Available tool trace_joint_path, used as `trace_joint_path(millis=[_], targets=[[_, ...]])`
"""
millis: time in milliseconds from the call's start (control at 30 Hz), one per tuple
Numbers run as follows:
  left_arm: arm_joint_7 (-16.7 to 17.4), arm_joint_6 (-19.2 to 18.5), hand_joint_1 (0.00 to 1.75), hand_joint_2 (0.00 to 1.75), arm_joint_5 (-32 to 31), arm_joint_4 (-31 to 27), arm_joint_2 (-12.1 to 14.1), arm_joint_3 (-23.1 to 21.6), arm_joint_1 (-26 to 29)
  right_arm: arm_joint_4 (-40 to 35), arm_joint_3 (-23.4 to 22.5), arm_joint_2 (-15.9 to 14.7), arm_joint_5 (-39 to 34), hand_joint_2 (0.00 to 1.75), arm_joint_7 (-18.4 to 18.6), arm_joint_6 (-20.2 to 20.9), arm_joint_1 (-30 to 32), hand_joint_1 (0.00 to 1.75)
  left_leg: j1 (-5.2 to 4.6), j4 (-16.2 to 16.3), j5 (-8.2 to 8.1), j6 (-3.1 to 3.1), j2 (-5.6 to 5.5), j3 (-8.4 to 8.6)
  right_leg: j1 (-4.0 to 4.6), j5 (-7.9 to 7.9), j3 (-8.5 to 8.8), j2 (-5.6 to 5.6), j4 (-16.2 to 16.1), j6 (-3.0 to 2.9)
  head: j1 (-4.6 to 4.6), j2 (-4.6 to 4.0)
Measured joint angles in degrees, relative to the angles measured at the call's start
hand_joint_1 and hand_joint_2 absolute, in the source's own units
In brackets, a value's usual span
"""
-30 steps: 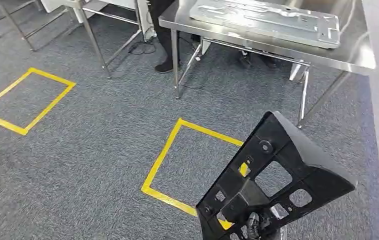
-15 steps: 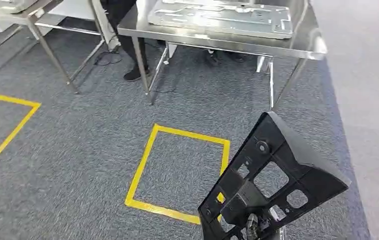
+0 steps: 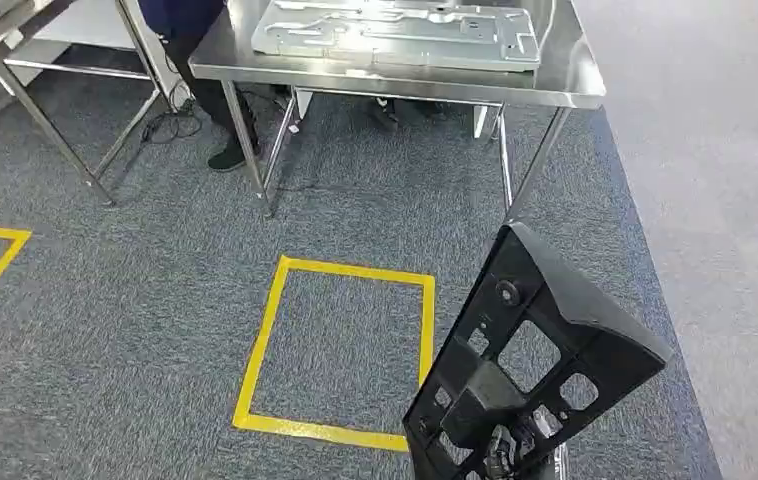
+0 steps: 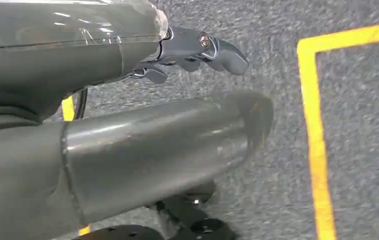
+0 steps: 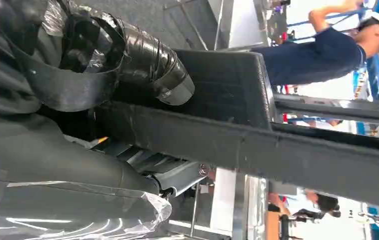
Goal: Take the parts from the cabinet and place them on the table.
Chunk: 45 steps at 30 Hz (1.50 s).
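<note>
No labels or writing could be read anywhere. The right hand [image 3: 503, 452] had its fingers [image 5: 157, 70] wrapped round one black part [image 3: 540, 360], held up over the carpet short of the steel surface [image 3: 555, 85], its lower end cut off. The left hand [image 4: 187, 50] hung empty, fingers curled; one grey panel [image 3: 400, 30] lay on that surface.
</note>
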Motion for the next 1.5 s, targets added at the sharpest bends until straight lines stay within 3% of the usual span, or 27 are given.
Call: trace_joint_path(millis=[100, 167, 200, 267, 300, 333, 367, 433, 467, 533, 600, 667, 700, 800, 833, 867, 933, 967, 1000, 1133, 1167, 1200, 1300, 1333, 1400, 1467, 1500], targets=[[0.02, -0.02, 0.0, 0.0, 0.0, 0.0, 0.02, 0.02, -0.07, -0.02, 0.28, -0.02, 0.09, 1.75, 0.0, -0.04, 0.13, 1.75, 0.12, -0.82, -0.36, -0.88, 0.09, 0.55, 0.28, -0.8, -0.04, 0.16, 0.03, -1.02, -0.05, 0.0], [-0.02, 0.0, 0.0, 0.0, 0.0, 0.0, 0.04, 0.02, -0.27, -0.07, 0.44, -0.02, 0.15, 1.75, 0.02, -0.04, 0.24, 1.75, 0.26, -0.08, -1.08, -1.47, 0.22, 1.51, -0.33, -0.85, 1.69, 0.17, -1.5, -1.71, -0.11, 0.0], [-0.02, 0.0, 0.0, 0.0, 0.0, 0.0, 0.07, 0.02, -0.33, -0.07, 0.48, -0.02, 0.15, 1.75, -0.02, -0.04, 0.15, 1.75, 0.2, 3.34, -2.56, -1.49, 0.15, -0.14, -0.34, -1.22, 2.47, 0.08, -1.8, -2.3, -0.13, 0.0], [0.04, 0.0, 0.0, 0.0, -0.07, 0.0, 0.07, 0.02, -0.28, -0.02, 0.68, -0.02, 0.22, 1.75, 0.06, -0.33, 0.08, 1.75, 0.19, 13.08, -6.01, -1.73, 0.14, -6.1, -0.18, -2.17, 3.39, -0.03, -1.8, -2.73, -0.2, 0.0], [0.09, 0.0, 0.0, 0.0, -0.22, 0.0, 0.02, 0.02, -0.1, -0.02, 0.75, -0.02, 0.22, 1.75, 0.13, -0.75, 0.13, 1.75, 0.19, 16.93, -6.68, -1.86, 0.14, -8.87, -0.06, -2.71, 3.95, 0.01, -1.8, -2.81, -0.15, 0.0], [0.22, 0.0, 0.0, 0.0, -0.33, 0.0, 0.02, 0.02, 0.15, -0.02, 0.77, -0.02, 0.24, 1.75, 0.24, -1.12, 0.21, 1.75, 0.19, 18.43, -5.85, -1.92, 0.14, -10.64, 0.0, -3.27, 4.67, 0.15, -1.8, -2.79, -0.2, 0.0], [0.33, 0.0, 0.0, 0.0, -0.37, 0.0, 0.04, 0.04, 0.28, -0.02, 0.77, -0.02, 0.24, 1.75, 0.5, -1.51, 0.33, 1.75, 0.18, 16.89, -3.11, -1.85, 0.14, -11.08, 0.03, -3.99, 5.68, 0.36, -1.79, -2.71, -0.18, 0.0], [0.46, 0.02, 0.0, 0.0, -0.48, 0.0, 0.11, 0.07, 0.28, -0.02, 0.81, -0.02, 0.43, 1.75, 0.96, -2.29, 0.44, 1.75, 0.17, 8.17, 4.38, -1.44, 0.15, -8.9, 0.04, -5.5, 7.9, 0.54, -1.78, -2.4, -0.2, 0.0], [0.55, 0.02, 0.0, 0.0, -0.52, 0.0, 0.13, 0.09, 0.35, -0.02, 0.83, -0.02, 0.5, 1.75, 1.07, -2.6, 0.44, 1.75, 0.04, 4.33, 6.47, -0.99, 0.12, -7.82, 0.06, -6.29, 8.81, 0.49, -1.78, -2.11, -0.17, 0.0], [0.68, 0.24, 0.0, 0.0, -0.68, 0.0, 0.13, 0.17, 0.3, -0.02, 1.03, -0.04, 0.72, 1.75, 1.42, -3.21, 0.43, 1.75, -0.56, 3.83, 5.07, -0.24, 0.06, -6.87, 0.29, -6.97, 8.76, 0.79, -1.44, -1.17, -0.22, 0.0], [0.7, 0.54, 0.0, 0.0, -0.72, 0.0, 0.13, 0.17, 0.24, -0.02, 1.42, -0.11, 0.74, 1.75, 2.14, -3.3, 0.5, 1.75, -0.78, 3.25, 4.05, 0.49, -0.02, -6.89, 0.18, -7.11, 8.61, 0.69, -1.91, -0.8, -0.2, 0.0], [0.77, 0.72, 0.0, 0.0, -0.81, 0.0, 0.0, 0.2, 0.33, -0.07, 1.68, -0.22, 0.76, 1.75, 2.4, -3.37, 0.52, 1.75, -0.05, 1.96, 3.99, 0.93, -0.04, -5.96, 0.02, -7.9, 9.05, 0.6, -1.85, -0.07, -0.22, 0.0], [0.76, 0.77, 0.0, 0.0, -0.83, 0.0, 0.0, 0.2, 0.3, -0.07, 1.75, -0.24, 0.76, 1.75, 2.45, -3.43, 0.53, 1.75, -0.03, 1.48, 3.84, 1.17, -0.08, -5.51, 0.07, -8.7, 7.97, 0.44, 0.37, 0.25, -0.13, 0.0], [0.81, 0.79, 0.0, 0.0, -0.9, 0.0, 0.0, 0.22, 0.06, -0.02, 1.9, -0.42, 2.14, 1.75, 3.15, -5.01, 0.58, 1.75, -0.02, 1.23, 3.23, 1.5, -0.42, -4.85, -0.28, -13.31, -0.81, 0.43, 14.2, 0.98, -0.15, 0.0], [0.96, 0.79, 0.0, 0.0, -0.98, 0.0, 0.0, 0.24, 0.12, 0.0, 2.01, -0.57, 2.82, 1.75, 3.65, -5.4, 0.67, 1.75, -0.02, 1.23, 2.98, 1.45, -0.67, -4.49, -0.37, -12.97, -2.78, 0.43, 16.37, 1.08, -0.15, 0.0], [1.05, 0.72, 0.0, 0.0, -1.14, 0.0, 0.0, 0.26, 0.15, 0.0, 2.19, -0.72, 3.3, 1.75, 4.15, -5.98, 0.73, 1.75, 0.01, 1.24, 2.67, 1.37, -1.2, -4.01, -0.46, -10.93, -3.47, 0.42, 15.84, 1.13, -0.13, 0.0], [1.2, 0.7, 0.0, 0.0, -1.31, 0.0, -0.04, 0.33, 0.19, 0.04, 2.45, -0.98, 4.11, 1.75, 4.78, -6.66, 0.78, 1.75, 0.03, 1.23, 2.01, 1.1, -2.18, -2.75, -0.59, -3.98, -1.37, 0.56, 8.19, 0.9, -0.15, 0.0], [1.2, 0.66, 0.0, 0.0, -1.4, 0.0, -0.13, 0.33, 0.15, 0.02, 2.63, -1.07, 4.42, 1.75, 5.0, -7.19, 0.83, 1.75, 0.05, 1.22, 1.68, 0.9, -2.62, -2.27, -0.66, -0.59, 0.35, 1.53, 2.94, 0.64, -0.13, 0.0], [1.27, 0.63, 0.0, 0.0, -1.42, 0.0, -0.18, 0.33, 0.11, 0.15, 2.82, -1.22, 4.81, 1.75, 5.29, -7.65, 0.76, 1.75, 0.04, 1.0, 1.52, 0.63, -3.02, -2.17, -0.57, -1.44, 0.9, 3.68, 2.18, 0.26, -0.13, 0.0], [1.4, 0.5, 0.0, 0.0, -1.66, 0.0, -0.22, 0.39, -0.04, 0.26, 3.92, -1.64, 5.84, 1.75, 6.29, -9.38, 1.07, 1.75, 0.27, 0.36, 1.72, -0.92, -4.45, -2.77, -0.09, -2.22, 1.74, 2.84, -0.13, -0.9, -0.15, 0.0], [1.42, 0.46, 0.0, 0.0, -1.73, 0.0, -0.2, 0.42, 0.01, 0.26, 4.2, -1.68, 5.97, 1.75, 6.71, -9.75, 1.07, 1.75, 0.29, 0.77, 1.29, -1.08, -3.88, -2.48, -0.87, -1.85, 2.4, 2.32, -1.21, -1.5, -0.18, 0.0], [1.42, 0.37, 0.0, 0.0, -1.81, 0.0, -0.2, 0.44, 0.01, 0.28, 4.44, -1.79, 6.32, 1.75, 7.15, -10.36, 1.09, 1.75, 0.16, 2.34, 0.37, -1.14, -1.97, -3.06, -0.68, -1.87, 2.89, 1.9, -1.67, -1.84, -0.18, 0.0], [1.42, 0.13, 0.0, 0.0, -1.9, 0.0, -0.22, 0.44, -0.26, 0.59, 4.81, -1.97, 6.42, 1.75, 7.91, -10.97, 1.24, 1.75, 0.13, 14.61, -5.56, -1.48, -0.54, -9.6, -0.27, -2.24, 3.19, 0.39, -1.63, -2.58, -0.17, 0.0], [1.42, 0.11, 0.0, 0.0, -1.99, 0.0, -0.28, 0.44, -0.19, 0.72, 4.88, -2.03, 6.42, 1.75, 7.98, -11.13, 1.3, 1.75, 0.12, 17.63, -6.13, -1.56, -0.39, -11.37, -0.12, -2.37, 3.28, 0.1, -1.61, -2.66, -0.2, 0.0], [1.44, 0.09, 0.0, 0.0, -1.97, 0.0, -0.28, 0.46, 0.05, 0.9, 5.05, -2.25, 6.42, 1.75, 8.09, -11.17, 1.35, 1.75, 0.12, 15.55, -2.93, -1.47, -0.29, -10.85, 0.06, -2.71, 3.75, -0.05, -1.58, -2.61, -0.2, 0.0], [1.49, 0.11, 0.0, 0.0, -1.99, 0.0, -0.24, 0.48, 0.09, 0.96, 5.22, -2.32, 6.42, 1.75, 8.09, -11.21, 1.43, 1.75, 0.06, 5.1, 3.09, -0.93, -0.22, -5.98, 0.15, -3.31, 4.54, -0.06, -1.37, -2.28, -0.17, 0.0], [1.53, 0.09, 0.0, 0.0, -2.03, 0.0, -0.22, 0.48, 0.08, 0.96, 5.23, -2.34, 6.42, 1.75, 8.09, -11.26, 1.47, 1.75, -0.12, 2.11, 3.16, -0.47, 0.01, -4.58, 0.14, -3.6, 4.53, -0.09, -1.23, -2.08, -0.18, 0.0]])
